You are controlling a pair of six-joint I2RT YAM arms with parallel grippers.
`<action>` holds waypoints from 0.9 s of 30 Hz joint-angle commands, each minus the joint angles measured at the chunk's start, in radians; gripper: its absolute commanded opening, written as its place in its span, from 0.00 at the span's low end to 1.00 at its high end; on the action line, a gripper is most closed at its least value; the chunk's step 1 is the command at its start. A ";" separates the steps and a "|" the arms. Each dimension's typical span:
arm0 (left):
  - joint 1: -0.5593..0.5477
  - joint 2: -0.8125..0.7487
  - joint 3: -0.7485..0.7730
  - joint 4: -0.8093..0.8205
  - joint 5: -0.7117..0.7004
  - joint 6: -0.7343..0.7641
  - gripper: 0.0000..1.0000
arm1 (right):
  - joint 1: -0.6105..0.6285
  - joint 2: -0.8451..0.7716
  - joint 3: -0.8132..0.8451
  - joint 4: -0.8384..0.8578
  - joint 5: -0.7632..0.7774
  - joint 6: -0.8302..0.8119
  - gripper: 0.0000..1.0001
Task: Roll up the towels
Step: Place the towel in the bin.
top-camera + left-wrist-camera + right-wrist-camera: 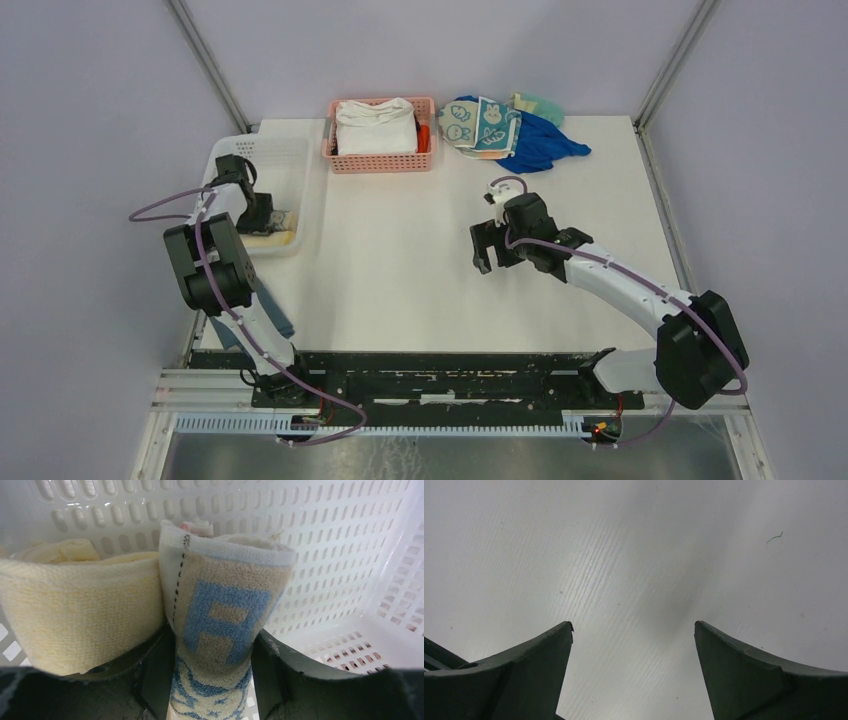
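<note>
Seemingly the stowing step: rolled lettered towel (220,615) beside rolled yellow towel (80,610) in white basket (290,160), upper left of overhead view, left gripper (210,645) astride it, clamped or freed unclear; right gripper (634,630) gaping empty mid-frame; calls next for fetching rabbit-face towel (480,125), top centre.

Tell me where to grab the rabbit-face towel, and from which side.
Pinch its near edge from above with the right gripper, coming from the table's open side. The rabbit-face towel lies atop a blue cloth, pink basket to its left, so a shallow pinch likely avoids both.
</note>
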 commanded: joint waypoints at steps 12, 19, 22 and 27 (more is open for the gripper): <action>0.005 -0.069 0.094 -0.107 -0.041 0.007 0.66 | 0.002 -0.061 0.002 0.037 0.037 -0.015 0.99; 0.005 -0.156 0.089 -0.126 -0.020 0.027 0.67 | 0.001 -0.068 0.017 0.020 0.050 -0.014 0.99; 0.005 -0.220 0.067 -0.110 0.022 0.079 0.67 | 0.001 -0.068 0.031 0.001 0.057 -0.010 0.99; 0.004 -0.388 0.001 -0.051 0.090 0.228 0.69 | 0.002 -0.074 0.068 -0.046 0.092 0.002 0.99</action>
